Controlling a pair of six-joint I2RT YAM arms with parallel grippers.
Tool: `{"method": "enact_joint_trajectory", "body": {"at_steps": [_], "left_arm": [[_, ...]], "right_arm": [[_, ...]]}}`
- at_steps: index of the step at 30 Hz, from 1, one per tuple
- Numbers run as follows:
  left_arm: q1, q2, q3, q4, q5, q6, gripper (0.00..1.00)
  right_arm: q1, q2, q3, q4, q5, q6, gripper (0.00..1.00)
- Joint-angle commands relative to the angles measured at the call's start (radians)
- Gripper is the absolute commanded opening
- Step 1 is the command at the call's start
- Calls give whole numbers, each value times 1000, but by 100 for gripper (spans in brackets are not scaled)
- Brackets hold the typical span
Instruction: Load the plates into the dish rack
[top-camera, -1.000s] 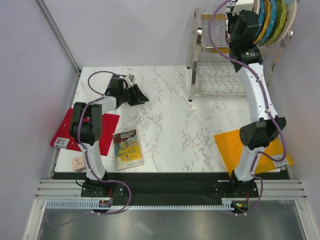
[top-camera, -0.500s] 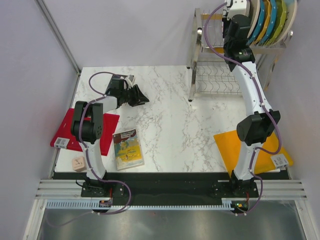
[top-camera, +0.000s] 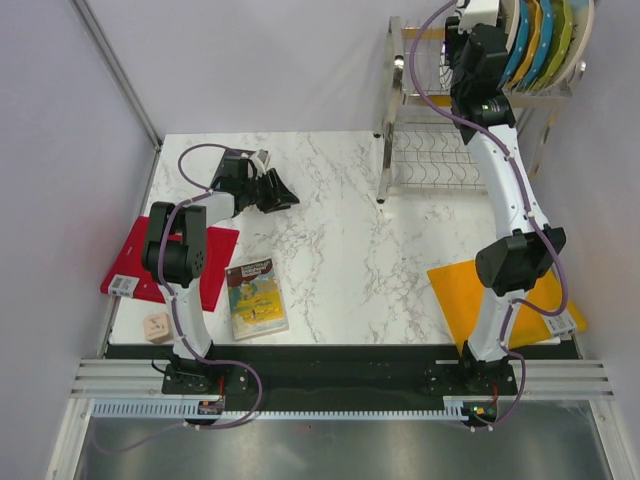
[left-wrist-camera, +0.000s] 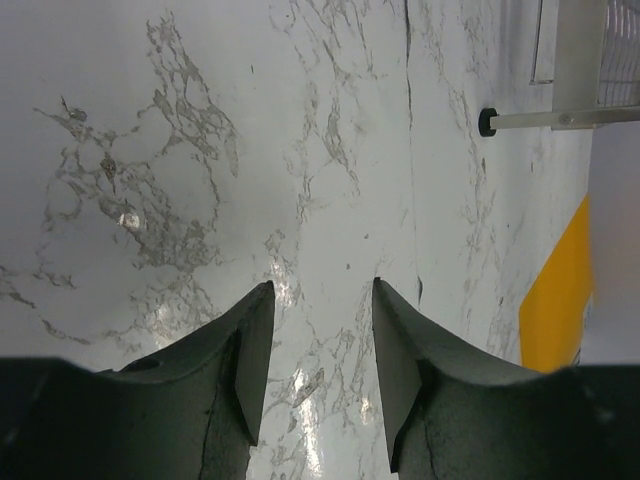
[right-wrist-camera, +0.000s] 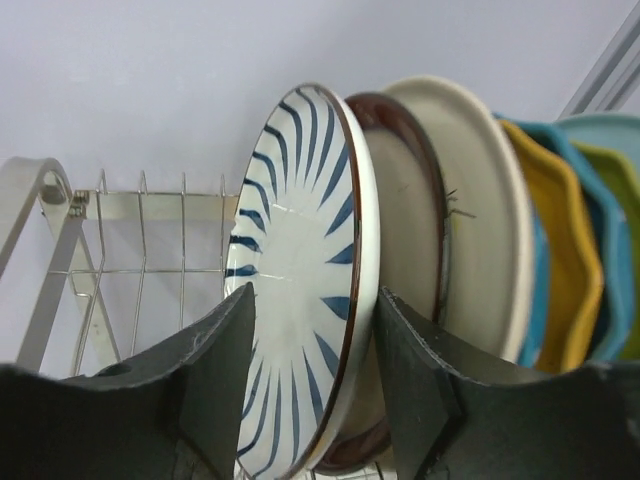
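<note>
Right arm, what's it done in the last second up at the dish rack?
The right claw shifted slightly left along the dish rack, then eased back a little; it is open, facing the striped plate. The left claw, the plates in the rack and the book stayed put.

A white marble-patterned table top (top-camera: 340, 240) carries five things. At its left edge lies a flat red rectangular board (top-camera: 128, 258). Nearer the front are a small yellow-covered picture book (top-camera: 256, 297) and a small beige block (top-camera: 157, 326), possibly wooden. A flat orange rectangular board (top-camera: 462, 295) lies at the front right. A tall shiny steel-wire dish rack (top-camera: 440, 160) stands in the far right corner.
</note>
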Motion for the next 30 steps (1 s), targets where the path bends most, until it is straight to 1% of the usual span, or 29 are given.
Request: {"method": "enact_joint_trajectory", "body": {"at_steps": [1,3,4,6,7,9,10,12,13,14,15,16,18,19,21,23,25,30], "left_arm": [[-4,-7,45,25,4,-22,54],[-4,-27,53,25,-24,8,56],[-4,-35,68,22,-28,24,58],[-4,-51,109,11,-38,87,60],[-4,-56,125,-1,-38,110,62],[-4,-68,174,-15,-28,172,63],[-4,-74,189,-27,-16,188,64],[-5,-88,225,-31,5,223,66],[-5,-105,232,-32,25,228,91],[-7,-114,240,-32,37,234,99],[-8,-131,249,-32,50,237,100],[-10,-136,252,-37,80,243,100],[-17,-160,234,-44,91,251,100],[-22,-194,220,-47,93,275,100],[-40,-229,167,-55,79,323,100],[-60,-292,116,-81,39,410,100],[-73,-338,88,-98,12,471,100],[-90,-397,10,-116,-25,518,100]], "right_arm": [[20,-135,-4,69,-17,-62,63],[20,-192,-48,84,-43,-70,68],[25,-214,-70,113,-47,-79,74],[26,-273,-125,131,-60,-84,80],[25,-293,-145,134,-64,-86,87],[25,-353,-217,126,-92,-89,96],[26,-394,-267,105,-118,-89,98],[26,-439,-332,33,-197,-83,98],[28,-491,-433,16,-207,-69,98],[31,-517,-493,3,-207,-44,98],[40,-543,-554,-35,-186,-30,98],[46,-580,-658,-65,-161,-18,98],[52,-602,-749,-165,-117,46,98],[52,-609,-819,-191,-59,69,98],[54,-608,-875,-248,3,141,98],[54,-600,-921,-279,72,189,98],[43,-645,-996,-274,36,188,98],[37,-706,-1105,-256,28,166,98]]}}
